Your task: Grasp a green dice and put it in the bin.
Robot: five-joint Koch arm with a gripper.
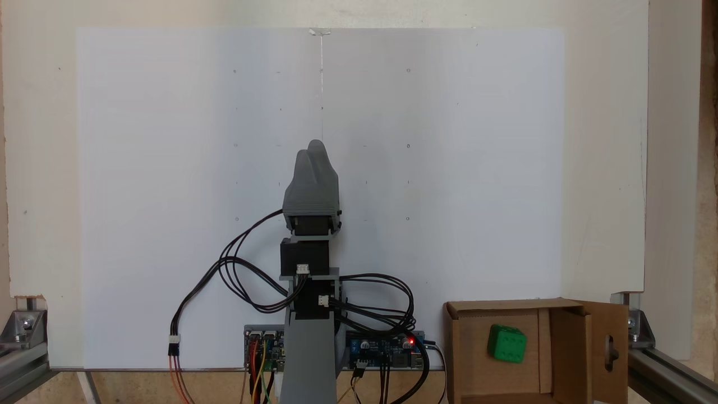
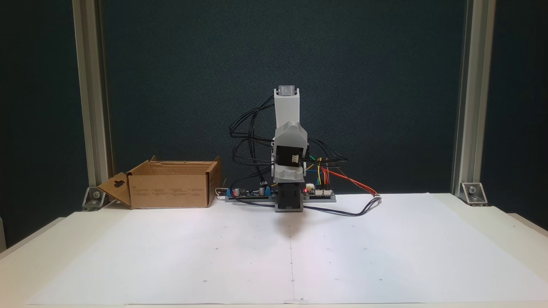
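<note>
The green dice (image 1: 506, 343) lies inside the bin (image 1: 569, 350), a brown cardboard box at the lower right of a fixed view; its right flap has a handle hole. From the front the bin (image 2: 171, 190) stands at the back left of the table, and its walls hide what is inside. My grey gripper (image 1: 312, 149) is held out in front of the arm's base at the table's middle, far to the left of the bin. Its two fingertips are slightly apart with nothing between them. Seen from the front, the gripper (image 2: 290, 171) points toward the camera.
White paper (image 1: 449, 168) covers the table. Circuit boards (image 1: 387, 350) and looping black cables (image 1: 241, 280) sit around the arm's base, close to the bin's left wall. Metal frame posts (image 2: 92, 107) stand at the back corners.
</note>
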